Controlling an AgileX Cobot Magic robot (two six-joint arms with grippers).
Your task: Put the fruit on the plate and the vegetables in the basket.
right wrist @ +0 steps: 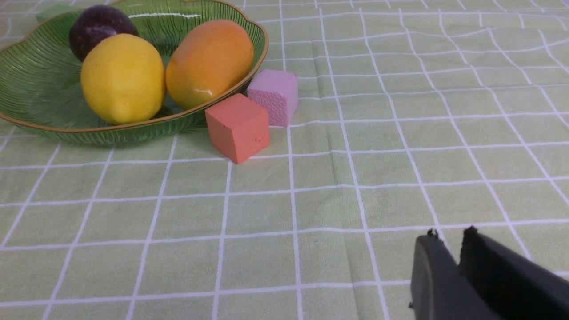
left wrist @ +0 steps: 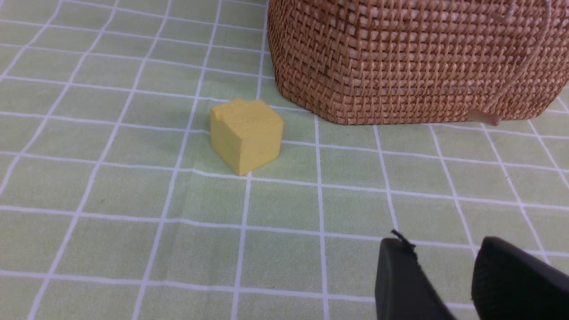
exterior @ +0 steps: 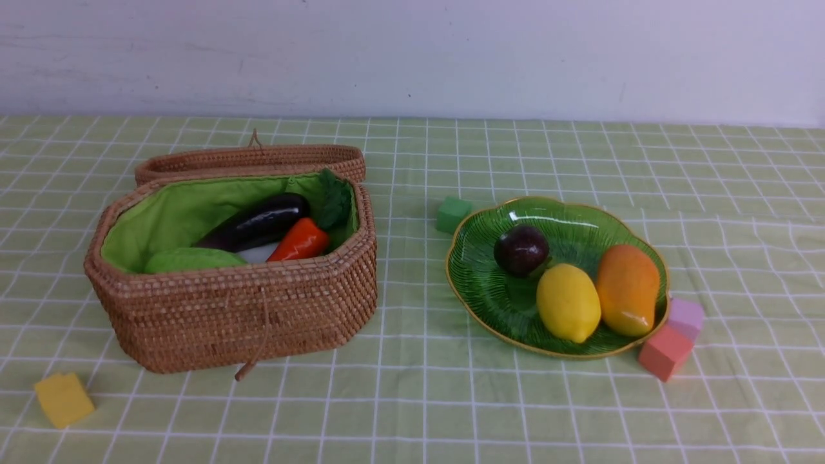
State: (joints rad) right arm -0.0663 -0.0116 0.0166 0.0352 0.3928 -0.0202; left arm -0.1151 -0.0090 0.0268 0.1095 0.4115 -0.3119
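The green plate (exterior: 567, 219) at the right holds the fruit: a dark purple ball (exterior: 521, 249), a lemon (exterior: 567, 301) and a mango (exterior: 627, 289). The open wicker basket (exterior: 232, 309) at the left holds the vegetables: an eggplant (exterior: 258, 222), a red pepper, a green gourd (exterior: 190, 260) and a sliver of white radish (exterior: 258, 253). Neither arm shows in the front view. My left gripper (left wrist: 442, 242) hovers open and empty over the cloth near the basket (left wrist: 409, 58). My right gripper (right wrist: 449, 234) is empty, its jaws only slightly apart, short of the plate (right wrist: 35, 89).
A yellow cube (exterior: 62, 399) lies at the front left of the basket, a green cube (exterior: 453, 214) behind the plate's left rim. A salmon cube (exterior: 665, 351) and a lilac cube (exterior: 685, 317) touch the plate's front right rim. The basket's lid (exterior: 251, 161) hangs behind it.
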